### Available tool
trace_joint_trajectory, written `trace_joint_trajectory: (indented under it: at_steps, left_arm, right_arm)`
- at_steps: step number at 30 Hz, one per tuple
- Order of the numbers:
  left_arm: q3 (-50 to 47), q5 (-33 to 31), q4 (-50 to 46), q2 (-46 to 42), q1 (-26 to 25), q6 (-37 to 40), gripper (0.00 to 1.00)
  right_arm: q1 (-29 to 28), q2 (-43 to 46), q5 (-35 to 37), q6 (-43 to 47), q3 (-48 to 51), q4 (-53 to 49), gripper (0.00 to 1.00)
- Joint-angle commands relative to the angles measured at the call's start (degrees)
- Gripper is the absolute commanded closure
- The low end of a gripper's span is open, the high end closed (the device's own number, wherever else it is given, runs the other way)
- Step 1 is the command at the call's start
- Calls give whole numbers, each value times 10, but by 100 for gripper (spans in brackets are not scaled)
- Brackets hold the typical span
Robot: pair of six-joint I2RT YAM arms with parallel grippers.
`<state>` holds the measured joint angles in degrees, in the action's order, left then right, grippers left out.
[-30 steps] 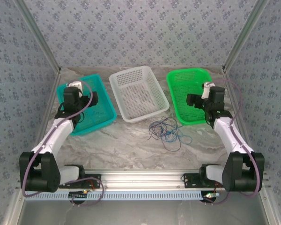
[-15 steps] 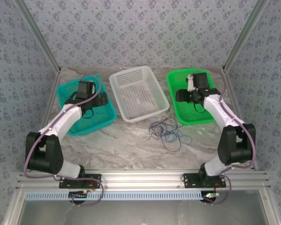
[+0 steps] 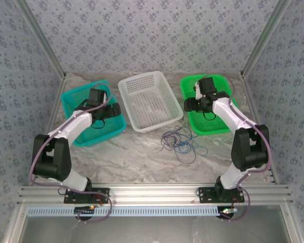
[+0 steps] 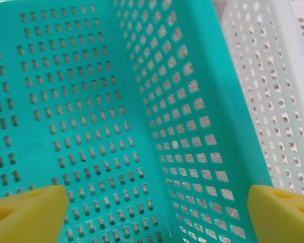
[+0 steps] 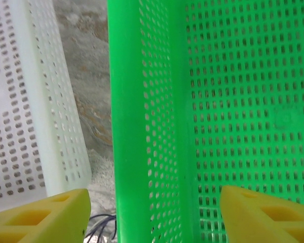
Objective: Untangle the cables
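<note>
Cables (image 3: 180,142) lie tangled on the table (image 3: 131,152), at 6 o'clock from the right jaws (the nearer arm) and 4 o'clock from the left jaws. Both jaws are released and empty.

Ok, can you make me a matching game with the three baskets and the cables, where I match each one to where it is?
Things:
1. teal basket
2. white basket
3. green basket
4. cables

Places:
A. loose on the table, in front of the baskets
B. at the right end of the row
C. in the middle of the row
D. at the left end of the row

Pairs: 1-D, 2-C, 3-B, 4-A
</note>
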<state>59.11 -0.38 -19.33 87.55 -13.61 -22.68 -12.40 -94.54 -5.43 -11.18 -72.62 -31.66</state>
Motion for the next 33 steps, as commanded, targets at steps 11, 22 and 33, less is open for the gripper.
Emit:
trace_joint_trajectory:
  at_steps: [11,22,33]
  left_arm:
    - [-23,132,57,3,-76,127,12]
    - [-25,89,48,-77,-125,165,13]
    - [-28,78,91,-109,-233,180,11]
  right_arm:
    - [-40,117,39,4,77,-89,28]
    - [-117,227,38,-135,154,-170,34]
    - [-182,281,-18,-315,291,-72,44]
